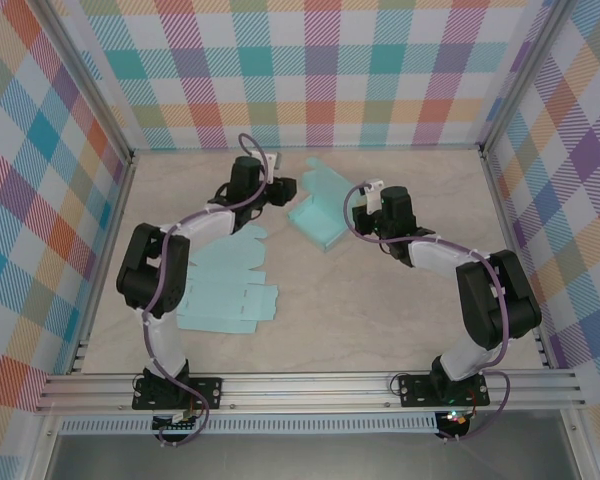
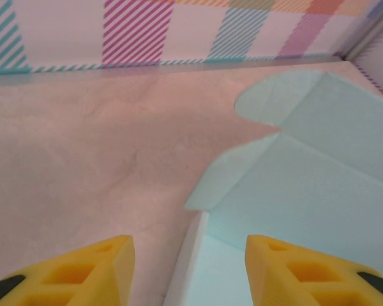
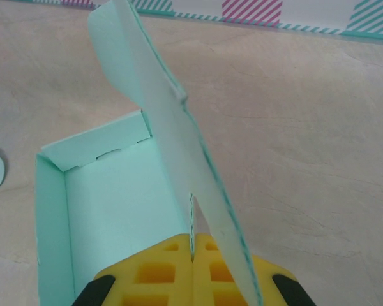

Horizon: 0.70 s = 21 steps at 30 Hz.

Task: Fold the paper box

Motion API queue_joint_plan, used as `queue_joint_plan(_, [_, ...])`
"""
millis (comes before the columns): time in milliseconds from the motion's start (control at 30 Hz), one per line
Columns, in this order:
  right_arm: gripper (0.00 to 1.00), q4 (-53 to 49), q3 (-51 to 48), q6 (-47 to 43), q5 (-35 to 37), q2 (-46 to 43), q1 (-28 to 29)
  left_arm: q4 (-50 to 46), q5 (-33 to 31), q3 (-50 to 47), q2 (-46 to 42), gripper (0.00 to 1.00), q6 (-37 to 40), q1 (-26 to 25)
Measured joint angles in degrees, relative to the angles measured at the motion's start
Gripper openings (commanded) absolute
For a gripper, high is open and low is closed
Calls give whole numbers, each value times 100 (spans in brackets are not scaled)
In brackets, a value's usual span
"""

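The paper box (image 1: pixel 315 218) is mint green and half formed, standing open at the middle back of the table with its lid flap (image 1: pixel 325 180) raised behind it. My right gripper (image 3: pixel 193 255) is shut on the box's thin right side wall, and the tall lid flap (image 3: pixel 159 121) leans past its fingers. From above, that gripper (image 1: pixel 358 214) sits at the box's right edge. My left gripper (image 2: pixel 190 274) is open, its yellow fingers (image 2: pixel 83 274) astride the box's left wall edge (image 2: pixel 188 261) without touching it. From above, it (image 1: pixel 283 192) sits at the box's left corner.
Several flat mint box blanks (image 1: pixel 225 285) lie spread on the table beside the left arm. Plaid walls (image 1: pixel 310 70) close in the back and both sides. A metal rail (image 1: pixel 310 385) runs along the near edge.
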Motion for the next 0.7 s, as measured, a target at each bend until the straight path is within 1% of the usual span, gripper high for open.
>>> queue_joint_plan(133, [0,-101,81,-166,-149,0,0,-184,844,669,540,49,431,262])
queue_joint_plan(300, [0,-177,190,-267,-271,2,0,-765,1604,1325,1008,49,1108,304])
queue_joint_plan(467, [0,-216,238,-293,-315,2,0,-1333,1871,1919,1305,49,1554,293])
queue_joint_plan(567, [0,-225,251,-295,-332,7,0,-1563,1891,2120,1397,44,1740,293])
queue_joint_plan(667, [0,-236,284,-295,-350,42,0,-1707,1921,2129,1403,37,1858,293])
queue_joint_plan(700, [0,-234,299,-295,-350,68,0,-1773,1928,2129,1403,31,1871,293])
